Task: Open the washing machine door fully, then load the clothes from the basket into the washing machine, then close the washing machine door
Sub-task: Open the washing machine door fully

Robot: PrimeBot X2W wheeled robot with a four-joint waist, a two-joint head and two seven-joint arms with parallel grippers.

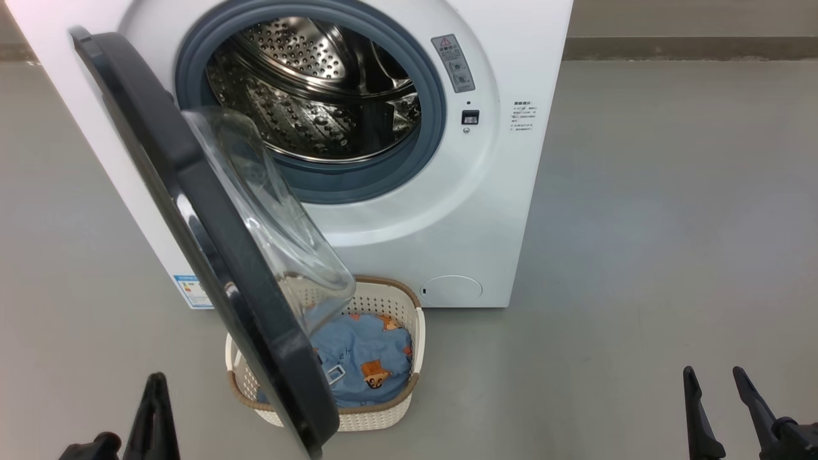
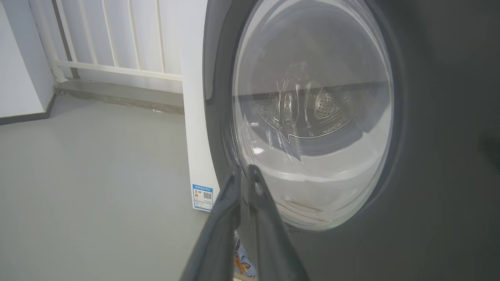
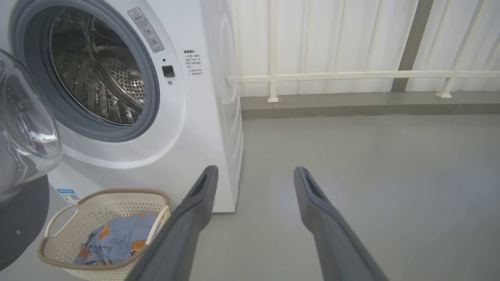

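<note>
At the near left, my left claw [image 2: 243, 173] has its two fingers pressed together on nothing, aimed at the washing machine door [image 1: 192, 211]. I judge a closed tip suits nudging rather than gripping. The door, black-rimmed with a bulging glass bowl, stands roughly half open. It is hinged on the left and swung toward me, so it overhangs the left part of the basket [image 1: 418, 332]. Behind it, the washing machine [image 1: 498, 160] shows its steel drum [image 1: 319, 83]. The basket sits on the floor [image 1: 639, 255] just before the machine, the clothes [image 1: 364, 358] bundled inside. At the near right, my right claw [image 1: 712, 372] hangs with fingers apart, likely ready for the clothes once the door clears.
</note>
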